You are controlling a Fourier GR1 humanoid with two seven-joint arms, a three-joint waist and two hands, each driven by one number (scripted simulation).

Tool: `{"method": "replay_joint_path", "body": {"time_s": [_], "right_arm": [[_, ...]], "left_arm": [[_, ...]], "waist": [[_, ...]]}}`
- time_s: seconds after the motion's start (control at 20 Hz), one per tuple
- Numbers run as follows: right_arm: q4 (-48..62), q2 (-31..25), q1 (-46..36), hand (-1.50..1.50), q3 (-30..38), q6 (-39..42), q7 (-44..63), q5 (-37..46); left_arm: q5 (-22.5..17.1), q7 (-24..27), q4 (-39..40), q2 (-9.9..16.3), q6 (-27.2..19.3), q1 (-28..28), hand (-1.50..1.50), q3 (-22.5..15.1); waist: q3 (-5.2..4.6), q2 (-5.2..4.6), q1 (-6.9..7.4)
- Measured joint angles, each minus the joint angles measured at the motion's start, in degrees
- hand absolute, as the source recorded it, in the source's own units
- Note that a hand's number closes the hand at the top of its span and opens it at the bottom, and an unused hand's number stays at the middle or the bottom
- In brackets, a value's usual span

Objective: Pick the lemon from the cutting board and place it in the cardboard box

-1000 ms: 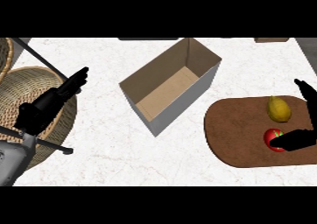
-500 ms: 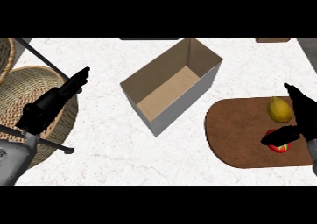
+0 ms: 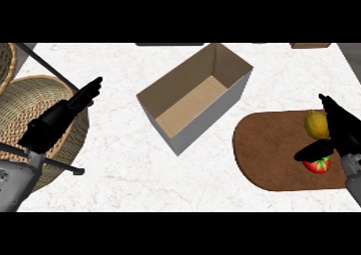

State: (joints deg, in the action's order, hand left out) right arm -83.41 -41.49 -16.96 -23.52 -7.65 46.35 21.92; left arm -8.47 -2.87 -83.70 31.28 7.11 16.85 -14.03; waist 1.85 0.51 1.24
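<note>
The right robot hand (image 3: 344, 133) hovers over the round brown board (image 3: 268, 149), fingers straight, thumb spread, holding nothing. The oval yellow lemon (image 3: 315, 124) lies just left of its fingers, a red tomato (image 3: 316, 165) under its thumb. Further left on the marbled white counter (image 3: 132, 159) stands the open cardboard box (image 3: 202, 97). The left robot hand (image 3: 62, 117) rests open over woven baskets (image 3: 21, 107).

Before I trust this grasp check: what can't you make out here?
- Lemon, head view: right side hidden by the right robot hand; contact unclear.
- Red fruit: top covered by that hand's thumb.
- Wicker baskets: cut off at the left edge, partly behind the left robot hand.
</note>
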Motion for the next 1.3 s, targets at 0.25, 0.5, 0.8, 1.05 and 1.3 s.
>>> {"method": "replay_joint_path", "body": {"time_s": [0.25, 0.5, 0.8, 1.05, 1.3], "right_arm": [[3.2, 1.5, -0.9, -1.50, 0.0, 1.1, -1.5, -0.1], [6.0, 2.6, -1.2, -1.50, 0.0, 2.1, -3.1, 0.0], [10.6, 4.6, -1.5, -1.50, -0.1, 2.0, -5.3, 0.7], [13.6, 5.0, -2.6, -1.50, 0.4, 2.3, -6.6, 1.5], [16.6, 4.8, -2.7, -1.50, 0.8, 2.6, -7.9, 2.4]], "left_arm": [[0.7, 0.1, 0.0, -0.3, 0.5, -0.1, 0.00, 0.3], [1.2, 0.1, -0.3, -0.5, 0.9, -0.3, 0.00, 0.7], [2.0, 0.0, -0.3, -0.9, 1.3, -0.5, 0.00, 1.1], [2.5, 0.2, -0.3, -1.2, 2.0, -0.5, 0.00, 1.4], [3.2, -0.2, -0.5, -1.4, 2.5, -0.4, 0.00, 1.6]], "waist": [[0.01, -0.01, 0.04], [-0.07, 0.00, -0.10], [-0.06, 0.04, -0.16], [-0.14, 0.12, -0.12], [-0.46, 0.24, -0.10]]}}
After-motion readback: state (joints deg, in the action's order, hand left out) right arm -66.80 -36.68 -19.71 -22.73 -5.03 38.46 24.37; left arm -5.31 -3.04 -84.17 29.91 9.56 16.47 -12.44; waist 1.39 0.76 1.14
